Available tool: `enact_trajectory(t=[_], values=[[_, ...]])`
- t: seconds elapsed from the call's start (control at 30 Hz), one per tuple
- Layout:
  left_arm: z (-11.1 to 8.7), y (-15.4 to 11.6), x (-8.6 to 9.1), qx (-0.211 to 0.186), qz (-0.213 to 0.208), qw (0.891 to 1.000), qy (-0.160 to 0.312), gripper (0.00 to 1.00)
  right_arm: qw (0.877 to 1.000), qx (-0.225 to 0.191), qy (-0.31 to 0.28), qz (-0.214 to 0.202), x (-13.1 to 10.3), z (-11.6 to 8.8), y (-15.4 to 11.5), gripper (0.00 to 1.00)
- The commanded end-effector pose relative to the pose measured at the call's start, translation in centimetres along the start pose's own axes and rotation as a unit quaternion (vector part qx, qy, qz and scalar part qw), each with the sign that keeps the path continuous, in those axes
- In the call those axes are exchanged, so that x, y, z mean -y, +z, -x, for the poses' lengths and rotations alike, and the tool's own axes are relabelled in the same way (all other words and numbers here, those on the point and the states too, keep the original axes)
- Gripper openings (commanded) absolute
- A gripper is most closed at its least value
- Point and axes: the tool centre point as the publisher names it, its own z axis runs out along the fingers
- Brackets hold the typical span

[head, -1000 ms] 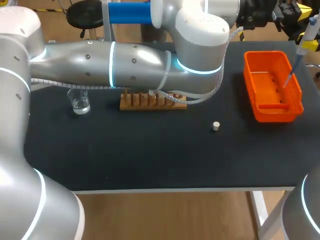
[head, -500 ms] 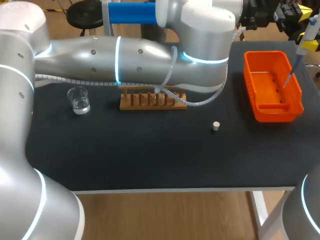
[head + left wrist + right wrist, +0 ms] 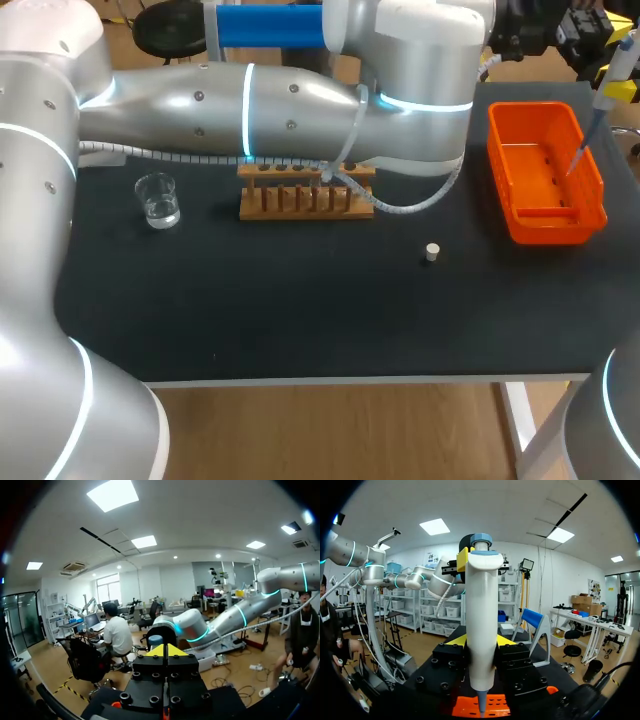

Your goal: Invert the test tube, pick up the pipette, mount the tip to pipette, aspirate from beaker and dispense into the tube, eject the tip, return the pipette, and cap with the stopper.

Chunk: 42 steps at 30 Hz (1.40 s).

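Head view: right pincer (image 3: 480, 642) sits clamped on the pipette (image 3: 612, 75), one yellow tip on each side of the white barrel. It holds the pipette upright, narrow end down. That end hangs over the orange tray (image 3: 550, 230), which lies well to the right of the wooden rack (image 3: 300, 200). The upright hold with the nose aimed into the tray looks chosen for the left pincer to work at the pipette's top. Whether a tip is already on cannot be told.

Left arm (image 3: 280, 110) runs across just behind the rack and above it, with its wrist past the rack's right end. Left pincer (image 3: 167, 651) has its yellow tips pressed together into a single wedge with nothing seen between them, and it faces out toward the room, not down. It is moving slowly, high up by the top of the pipette.

The glass beaker (image 3: 158, 200) with clear liquid stands left of the rack, near it but apart, upright on the dark surface (image 3: 300, 300). The small pale stopper (image 3: 432, 252) sits alone to the right of the rack and closer to the robot. It is clear of both arms, likely kept for the last step.

No test tube can be made out in the rack. Only dark holes show along its top, so whether the tube is there or inverted cannot be judged.

Judged step: pipette picked up, left pincer at work at its top. Aspirating, dispensing, ejecting, returning and capping are not yet done.
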Motion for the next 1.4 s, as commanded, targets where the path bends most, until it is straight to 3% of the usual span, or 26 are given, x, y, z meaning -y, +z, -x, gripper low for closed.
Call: enact_trajectory(t=[0.03, 1.4], values=[[0.2, 1.2, -0.4, 0.001, -0.007, 1.0, 0.002, 0.0, 1.0, 0.002, 0.0, -0.001, -0.1, -0.1, 0.1, 0.0], [0.0, 2.2, -1.7, 0.002, 0.007, 1.0, -0.015, 0.0, 1.0, 0.002, 0.0, -0.001, -0.1, -0.1, 0.1, 0.0]])
